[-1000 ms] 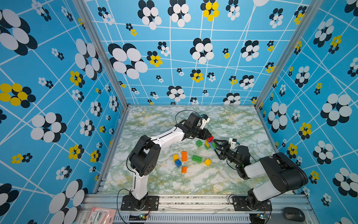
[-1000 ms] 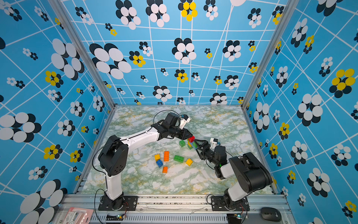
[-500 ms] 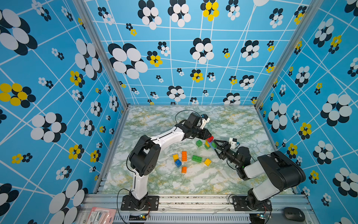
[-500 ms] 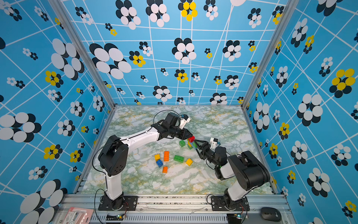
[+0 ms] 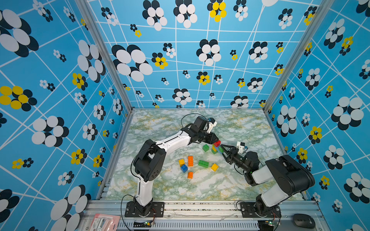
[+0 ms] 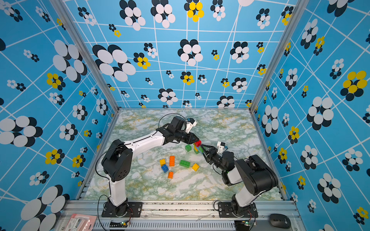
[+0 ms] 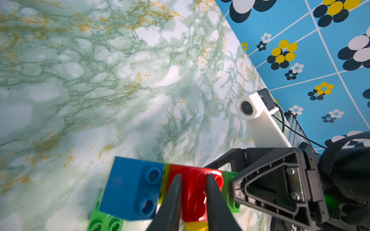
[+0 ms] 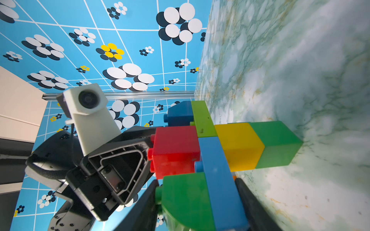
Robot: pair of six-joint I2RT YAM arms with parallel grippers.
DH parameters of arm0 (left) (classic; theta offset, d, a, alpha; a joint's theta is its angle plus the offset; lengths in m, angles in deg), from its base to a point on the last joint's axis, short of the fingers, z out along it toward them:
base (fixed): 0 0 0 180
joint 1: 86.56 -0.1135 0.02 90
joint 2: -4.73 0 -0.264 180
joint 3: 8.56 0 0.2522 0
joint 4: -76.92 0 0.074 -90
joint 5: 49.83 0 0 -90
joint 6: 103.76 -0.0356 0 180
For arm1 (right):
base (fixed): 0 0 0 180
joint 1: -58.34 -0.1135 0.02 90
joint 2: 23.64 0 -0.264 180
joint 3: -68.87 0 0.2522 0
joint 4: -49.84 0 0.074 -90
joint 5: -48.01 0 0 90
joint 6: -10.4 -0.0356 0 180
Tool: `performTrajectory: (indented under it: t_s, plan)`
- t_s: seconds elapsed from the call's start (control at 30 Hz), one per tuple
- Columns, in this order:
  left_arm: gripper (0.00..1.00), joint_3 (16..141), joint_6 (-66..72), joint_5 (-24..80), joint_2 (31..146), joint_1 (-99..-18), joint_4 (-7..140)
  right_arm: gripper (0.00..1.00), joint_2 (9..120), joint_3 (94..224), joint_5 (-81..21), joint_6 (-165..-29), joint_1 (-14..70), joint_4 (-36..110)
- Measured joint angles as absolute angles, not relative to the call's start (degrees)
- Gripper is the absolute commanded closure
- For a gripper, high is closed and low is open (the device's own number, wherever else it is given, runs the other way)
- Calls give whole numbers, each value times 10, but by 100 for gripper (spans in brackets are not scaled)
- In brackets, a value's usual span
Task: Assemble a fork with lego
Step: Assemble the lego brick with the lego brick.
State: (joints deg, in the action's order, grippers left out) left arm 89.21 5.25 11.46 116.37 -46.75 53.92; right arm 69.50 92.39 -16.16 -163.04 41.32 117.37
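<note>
Lego point(image 8: 238, 146) is being pinched at its red brick point(image 7: 195, 192) by the left gripper point(image 7: 193, 176), jaws nearly together, and flanked at its green brick point(image 8: 184, 200) by the right gripper point(image 8: 197, 181).

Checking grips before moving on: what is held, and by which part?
The left gripper pinches the lego assembly by its red brick, studded end. The right gripper flanks its green brick and blue plate; contact unclear.
</note>
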Motion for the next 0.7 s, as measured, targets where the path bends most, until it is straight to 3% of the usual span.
performTrajectory:
  t_s: [0.1,0.17,0.27,0.33,0.53,0.7]
  plan:
    - [76,892,52,114,1164,-467,539,48,698,924,-162,-1630,413,1178]
    - [76,892,52,114,1164,-467,539,42,700,924,-162,-1630,413,1180]
    - [76,892,52,115,1164,-467,539,14,700,924,-163,-1625,412,1177]
    - [76,892,52,114,1164,-467,539,1,700,924,-165,-1622,412,1172]
    - [77,892,52,114,1164,-467,539,1,675,924,-176,-1598,412,1144]
    - [77,893,52,115,1164,-467,537,0,589,924,-200,-1543,412,1047]
